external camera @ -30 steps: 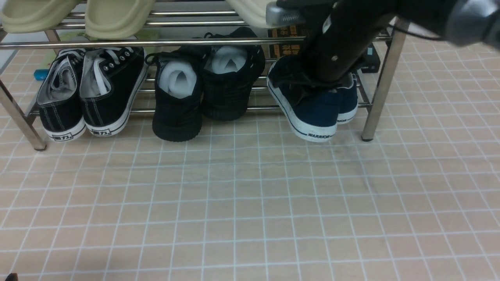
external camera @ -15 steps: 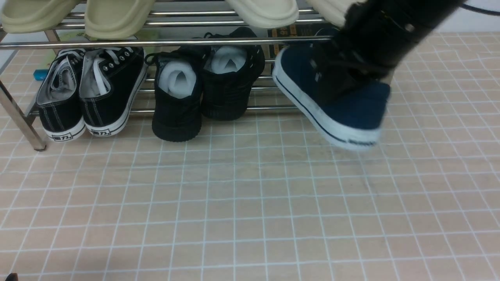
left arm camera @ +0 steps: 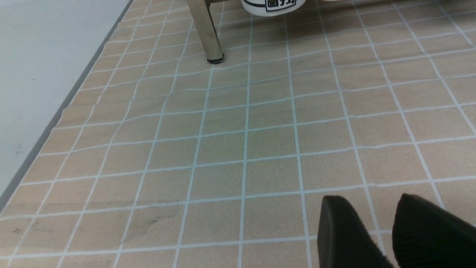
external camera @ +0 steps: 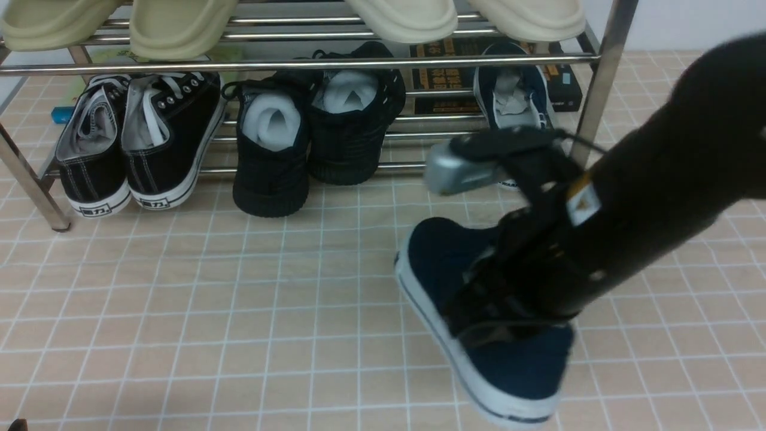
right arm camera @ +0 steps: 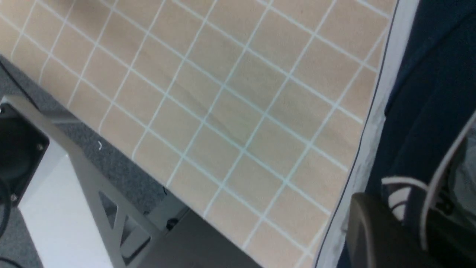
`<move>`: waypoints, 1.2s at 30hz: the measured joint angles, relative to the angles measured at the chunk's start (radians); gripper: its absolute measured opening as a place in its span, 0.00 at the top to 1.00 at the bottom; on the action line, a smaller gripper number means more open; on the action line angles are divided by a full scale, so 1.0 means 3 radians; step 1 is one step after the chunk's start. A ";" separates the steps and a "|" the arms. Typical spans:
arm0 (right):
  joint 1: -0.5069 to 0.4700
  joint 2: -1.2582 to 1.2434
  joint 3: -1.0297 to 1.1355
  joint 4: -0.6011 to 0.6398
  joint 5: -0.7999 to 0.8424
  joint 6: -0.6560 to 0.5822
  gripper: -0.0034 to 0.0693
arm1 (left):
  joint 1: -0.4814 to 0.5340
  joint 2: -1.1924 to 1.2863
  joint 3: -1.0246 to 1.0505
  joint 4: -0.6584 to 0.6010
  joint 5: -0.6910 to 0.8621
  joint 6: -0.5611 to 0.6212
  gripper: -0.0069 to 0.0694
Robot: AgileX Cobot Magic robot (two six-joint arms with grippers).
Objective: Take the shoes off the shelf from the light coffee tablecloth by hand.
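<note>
My right gripper [external camera: 488,320] is shut on one navy-blue shoe [external camera: 508,359] with a white sole. It holds the shoe tilted, just over the light coffee tablecloth [external camera: 239,311], in front of the shelf. In the right wrist view one finger [right arm camera: 372,230] presses the shoe [right arm camera: 427,93] beside its white sole. The other navy shoe [external camera: 511,90] stays on the lower tier of the chrome shelf [external camera: 299,63], at its right end. My left gripper [left arm camera: 372,208] hangs low over the cloth [left arm camera: 223,130], its jaws a little apart and empty.
Black lace-up sneakers [external camera: 137,143] and all-black chunky shoes [external camera: 317,126] stand on the lower tier. Cream slippers [external camera: 179,24] lie on the top tier. The right corner post [external camera: 598,90] stands close behind my right arm. A shelf leg [left arm camera: 208,33] shows ahead of the left gripper.
My right gripper has pulled the navy shoe out from the lower tier, towards the front and down near the cloth. The second navy shoe on the shelf is now uncovered.
</note>
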 joint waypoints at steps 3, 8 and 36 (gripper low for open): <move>0.0075 0.0135 0.0003 -0.0097 -0.0256 0.0093 0.91 | 0.0000 0.0000 0.0000 0.0000 0.0000 0.0000 0.60; 0.0084 0.0320 0.0003 -0.0456 -0.0535 0.0403 0.91 | 0.0000 0.0000 0.0000 0.0000 0.0000 0.0000 0.60; 0.0084 0.0934 0.0003 -0.1312 -0.1196 0.1284 0.76 | 0.0000 0.0000 0.0000 0.0000 0.0000 0.0000 0.60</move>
